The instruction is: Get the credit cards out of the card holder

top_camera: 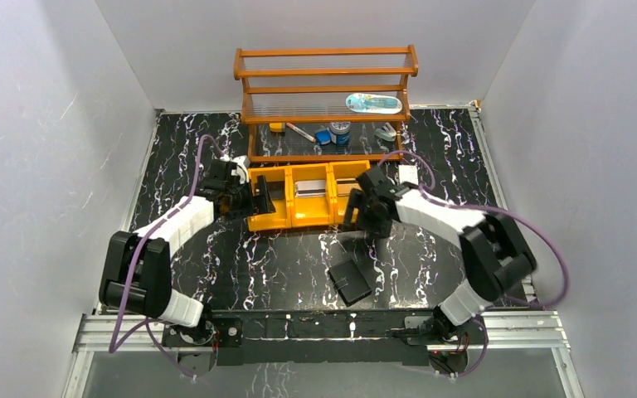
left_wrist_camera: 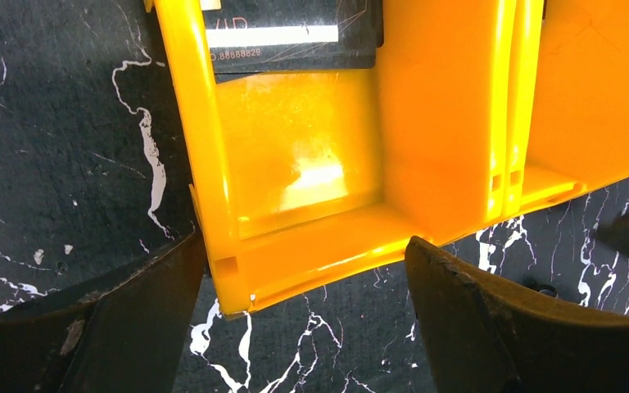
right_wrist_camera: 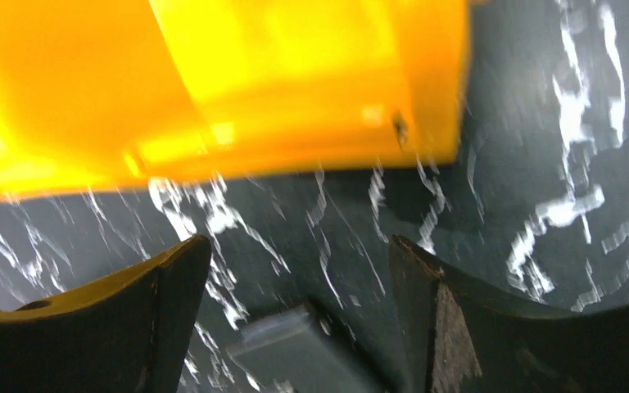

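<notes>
Card holder (top_camera: 350,280) lies flat on the black marbled table (top_camera: 240,265), black side up. It is nearer the arm bases than anything else and well apart from both grippers. Beyond it, the right gripper (top_camera: 355,217) hangs near the right end of the yellow bin tray (top_camera: 294,220). Its own wrist camera, blurred, shows the fingers (right_wrist_camera: 156,327) spread wide with nothing gripped and the tray's edge beyond them. Low in that picture is a dark flat thing (right_wrist_camera: 295,352) with a pale edge that I cannot identify. The left gripper (top_camera: 234,197) sits at the tray's left end, jaws also wide and empty, its fingertips either side of the tray's near corner in its own view. That view shows a black credit card (left_wrist_camera: 291,33) with a white stripe lying in the left compartment. Farthest back stands a wooden shelf rack (top_camera: 325,91).
</notes>
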You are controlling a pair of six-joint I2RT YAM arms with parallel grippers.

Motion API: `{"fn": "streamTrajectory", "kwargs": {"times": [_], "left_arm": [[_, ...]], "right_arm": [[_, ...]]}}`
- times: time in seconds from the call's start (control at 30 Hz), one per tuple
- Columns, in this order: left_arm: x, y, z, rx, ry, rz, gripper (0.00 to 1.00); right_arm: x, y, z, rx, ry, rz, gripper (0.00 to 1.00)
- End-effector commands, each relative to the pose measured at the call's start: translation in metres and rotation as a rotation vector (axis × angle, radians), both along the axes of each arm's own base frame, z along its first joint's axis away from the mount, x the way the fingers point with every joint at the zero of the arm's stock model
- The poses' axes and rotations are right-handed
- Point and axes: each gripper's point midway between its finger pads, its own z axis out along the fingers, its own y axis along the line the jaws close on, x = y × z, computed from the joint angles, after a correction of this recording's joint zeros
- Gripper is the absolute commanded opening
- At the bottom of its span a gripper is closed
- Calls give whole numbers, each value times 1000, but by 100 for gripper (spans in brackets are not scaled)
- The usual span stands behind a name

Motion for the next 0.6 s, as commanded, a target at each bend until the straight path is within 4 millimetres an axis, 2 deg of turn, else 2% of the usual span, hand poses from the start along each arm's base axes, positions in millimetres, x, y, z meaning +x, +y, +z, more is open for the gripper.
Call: {"fn": "streamTrajectory", "kwargs": {"times": [0.0, 0.1, 0.17, 0.33, 0.47, 0.57], "left_arm": [[18, -7, 21, -21, -70, -32, 91], [8, 6, 27, 19, -78, 10, 95], [-8, 12, 49, -4, -135, 41, 97], [-30, 20, 61, -20, -151, 84, 98], [-46, 15, 68, -66, -144, 73, 98], [-59, 7, 71, -126, -131, 49, 97]], "right_arm": [[-67, -1, 28, 196, 24, 168, 87], [-115, -10, 17, 222, 137, 214, 86], [-133, -3, 14, 246, 154, 269, 84], [-150, 5, -5, 163, 202, 329, 81], [-150, 3, -21, 88, 206, 309, 76], [-148, 8, -24, 60, 189, 309, 61]]}}
